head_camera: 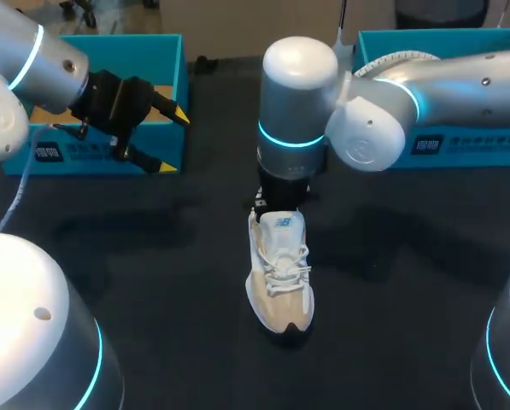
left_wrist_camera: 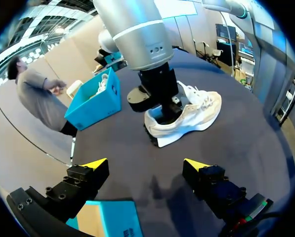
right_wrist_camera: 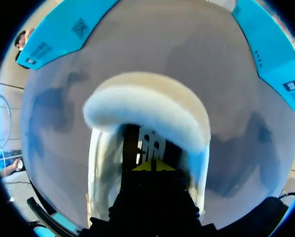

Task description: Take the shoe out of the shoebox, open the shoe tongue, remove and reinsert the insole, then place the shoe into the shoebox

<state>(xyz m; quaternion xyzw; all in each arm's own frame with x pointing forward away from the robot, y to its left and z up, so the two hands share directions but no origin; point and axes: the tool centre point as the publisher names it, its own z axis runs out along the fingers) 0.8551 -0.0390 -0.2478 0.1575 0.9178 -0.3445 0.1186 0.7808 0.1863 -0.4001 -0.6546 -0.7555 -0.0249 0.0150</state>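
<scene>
Right wrist view puts the right gripper [right_wrist_camera: 156, 165] deep inside the shoe [right_wrist_camera: 147, 106], with the padded heel collar curving just ahead of it. I cannot tell whether it is clenched on anything in there, because the shoe's walls hide the grip. I judge that it is down there for the insole, the one part lying so deep and itself unseen. If so, the step in hand is either drawing the insole out or pushing it back.

From the head view, the gripper comes straight down into the heel end. The shoe [head_camera: 280, 273] stands on its sole on the table [head_camera: 152, 265], just under the gripper, with its toe pointing away toward the robot. Standing upright, the shoe keeps its mouth facing the gripper, which suits a vertical reach.

Well apart from the right gripper, the left gripper [head_camera: 173, 141] hangs released with its jaws wide and nothing between them. It sits by the left box [head_camera: 156, 47], probably parked clear of the work yet aimed at the shoe. The right box [head_camera: 442, 38] lies behind the right arm.
</scene>
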